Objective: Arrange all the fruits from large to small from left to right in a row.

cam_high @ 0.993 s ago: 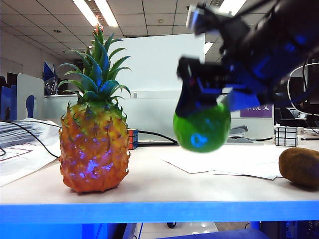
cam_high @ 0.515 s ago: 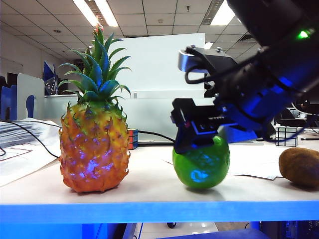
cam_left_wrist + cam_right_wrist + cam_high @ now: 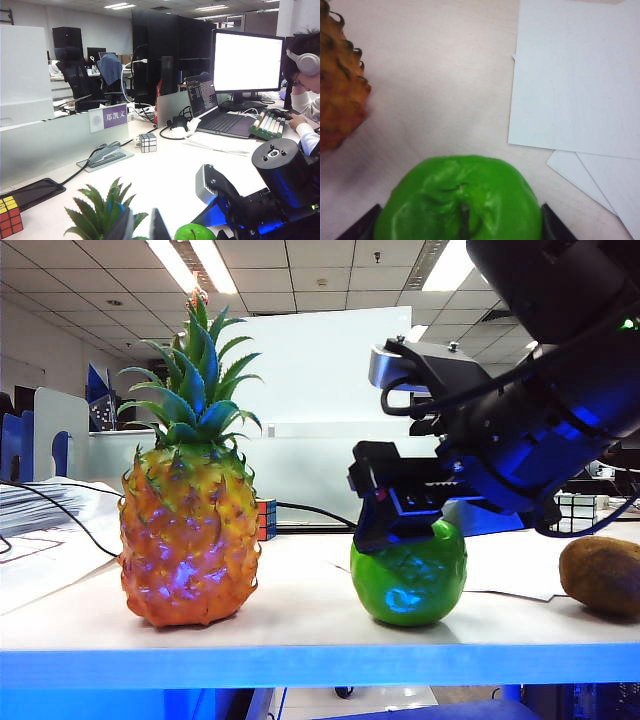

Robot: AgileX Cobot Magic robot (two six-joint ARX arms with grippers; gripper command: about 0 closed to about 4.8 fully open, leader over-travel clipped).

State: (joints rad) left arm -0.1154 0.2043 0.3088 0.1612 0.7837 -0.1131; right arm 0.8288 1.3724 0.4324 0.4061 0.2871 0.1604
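Note:
The orange pineapple [image 3: 188, 540] with its green crown stands at the left of the table. To its right the green apple [image 3: 410, 580] rests on the tabletop, and my right gripper [image 3: 405, 538] is shut on it from above. The right wrist view shows the apple [image 3: 460, 195] filling the space between the dark fingers [image 3: 360, 227], with the pineapple [image 3: 340, 100] off to one side. The brown kiwi [image 3: 600, 575] lies at the far right. My left gripper [image 3: 141, 227] is held back on the near side of the pineapple, its tips slightly apart with nothing between them.
White paper sheets [image 3: 500, 575] lie behind the apple. A coloured puzzle cube [image 3: 266, 518] sits behind the pineapple and a silver cube [image 3: 575, 512] at the back right. A stapler [image 3: 107, 152] and cables lie further back. The table's front edge [image 3: 300, 665] is close.
My right gripper has come down with the apple, from hanging in the air to resting on the table. Pineapple and kiwi have not moved.

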